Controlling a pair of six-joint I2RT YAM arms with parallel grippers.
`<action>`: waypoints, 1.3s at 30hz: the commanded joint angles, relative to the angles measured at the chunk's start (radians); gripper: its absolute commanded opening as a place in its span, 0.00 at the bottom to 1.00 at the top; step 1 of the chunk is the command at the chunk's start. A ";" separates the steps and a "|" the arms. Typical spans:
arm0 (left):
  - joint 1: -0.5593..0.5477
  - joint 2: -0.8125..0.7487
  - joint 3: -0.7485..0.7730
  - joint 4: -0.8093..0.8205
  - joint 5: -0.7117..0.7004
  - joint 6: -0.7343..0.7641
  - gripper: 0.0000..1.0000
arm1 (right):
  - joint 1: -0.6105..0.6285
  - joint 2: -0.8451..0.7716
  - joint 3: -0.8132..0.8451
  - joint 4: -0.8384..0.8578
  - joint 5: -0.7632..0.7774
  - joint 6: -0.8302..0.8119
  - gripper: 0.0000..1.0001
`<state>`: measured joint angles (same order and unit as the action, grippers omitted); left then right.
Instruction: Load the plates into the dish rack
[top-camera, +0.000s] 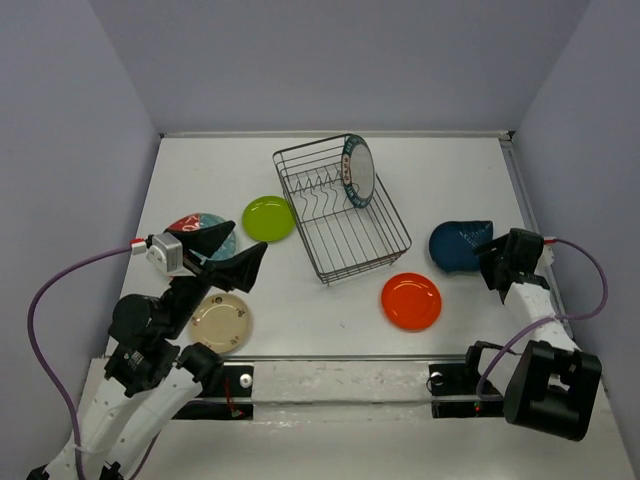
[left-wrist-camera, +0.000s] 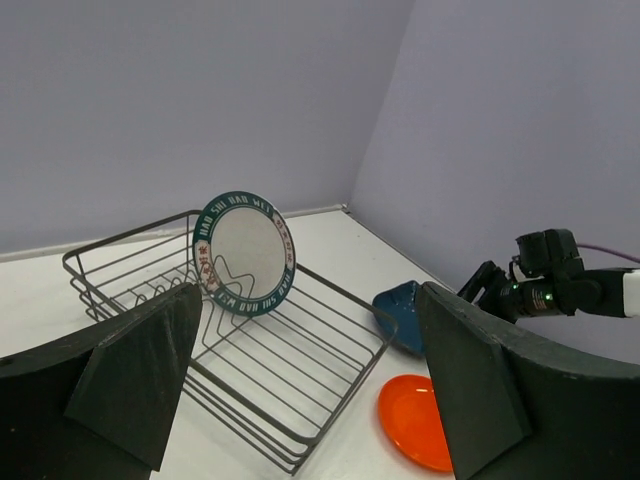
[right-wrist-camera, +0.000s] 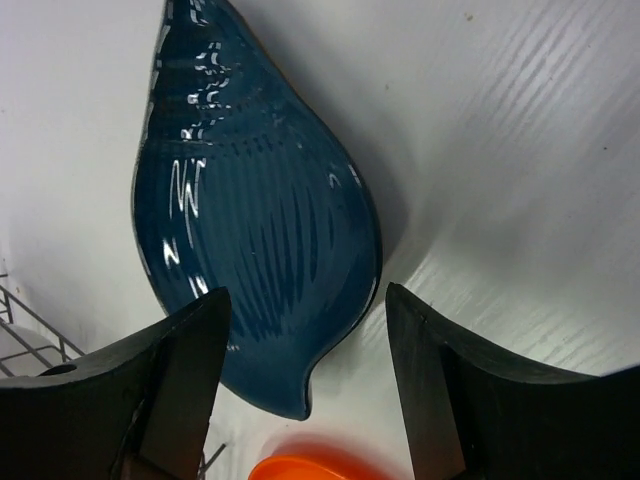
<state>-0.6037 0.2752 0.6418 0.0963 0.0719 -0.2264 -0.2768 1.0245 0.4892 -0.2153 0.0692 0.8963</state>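
Your right gripper (right-wrist-camera: 305, 335) hangs partly open over the dark blue leaf plate (right-wrist-camera: 260, 230), its broad end between the fingers. Your left gripper (left-wrist-camera: 308, 300), spread wide and empty, faces the dish rack (top-camera: 350, 235) ahead, where the teal-rimmed plate (left-wrist-camera: 243, 252) stands upright; the orange plate (left-wrist-camera: 415, 425) lies ahead to its right

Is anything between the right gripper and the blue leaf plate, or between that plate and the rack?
Nothing visible. The right gripper hangs open over the blue leaf plate; only bare table separates it from the dish rack. The orange plate lies aside.
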 joint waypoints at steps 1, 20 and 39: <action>-0.007 -0.019 0.033 0.031 -0.015 0.001 0.99 | -0.036 0.055 -0.058 0.120 -0.126 0.039 0.68; -0.008 0.073 0.022 0.037 -0.077 -0.048 0.99 | -0.045 -0.075 0.075 0.157 0.019 -0.075 0.07; 0.054 0.384 0.130 0.036 0.126 -0.209 0.96 | 0.600 0.106 0.785 -0.016 -0.330 -0.344 0.07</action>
<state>-0.5678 0.6102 0.7048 0.0917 0.1467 -0.3756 0.2741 1.0927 1.2064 -0.2951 -0.1619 0.5613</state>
